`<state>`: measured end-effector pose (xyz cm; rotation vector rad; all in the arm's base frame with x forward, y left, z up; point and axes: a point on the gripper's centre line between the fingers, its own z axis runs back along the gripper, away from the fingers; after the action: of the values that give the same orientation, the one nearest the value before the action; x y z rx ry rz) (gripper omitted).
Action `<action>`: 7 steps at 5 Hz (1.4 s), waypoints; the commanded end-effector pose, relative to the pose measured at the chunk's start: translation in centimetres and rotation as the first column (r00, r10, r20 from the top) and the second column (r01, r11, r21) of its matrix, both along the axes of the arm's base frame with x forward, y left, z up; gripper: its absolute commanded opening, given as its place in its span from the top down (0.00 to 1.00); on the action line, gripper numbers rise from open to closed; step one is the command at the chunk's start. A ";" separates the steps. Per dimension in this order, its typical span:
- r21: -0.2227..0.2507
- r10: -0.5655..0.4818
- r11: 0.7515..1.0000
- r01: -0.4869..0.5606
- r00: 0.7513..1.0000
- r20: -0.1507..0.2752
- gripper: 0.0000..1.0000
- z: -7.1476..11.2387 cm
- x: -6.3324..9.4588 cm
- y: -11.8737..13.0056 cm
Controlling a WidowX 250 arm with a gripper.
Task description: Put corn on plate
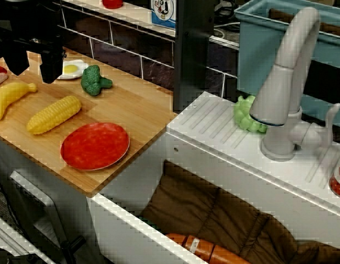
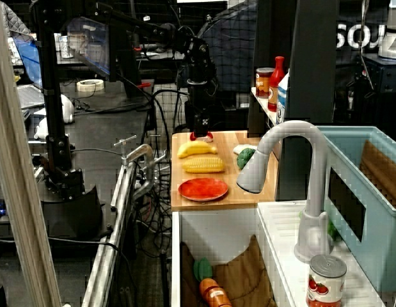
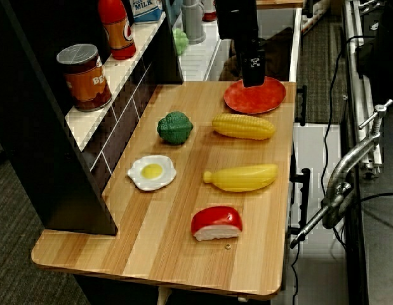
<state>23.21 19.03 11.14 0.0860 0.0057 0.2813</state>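
Risk of seizing the banana (image 3: 242, 178) beside the corn (image 3: 244, 126), not the corn; tool (image 1: 31, 69) spread, empty.

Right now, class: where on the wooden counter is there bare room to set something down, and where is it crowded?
Bare wood lies at the counter end beyond the red-and-white piece, and between broccoli and sink-side edge. Crowded: corn, banana, egg and plate cluster together.
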 end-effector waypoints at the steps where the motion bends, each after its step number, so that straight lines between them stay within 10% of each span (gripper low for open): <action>1: 0.000 0.000 1.000 0.000 1.000 0.000 0.00 0.0 0.0 0.0; 4: 0.058 -0.122 0.991 0.118 0.990 0.073 0.00 -3.9 0.9 1.4; 7: -0.001 -0.173 0.985 0.175 0.972 0.156 0.00 -4.2 -0.1 1.8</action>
<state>22.86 20.31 5.67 0.0157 -0.1216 0.1170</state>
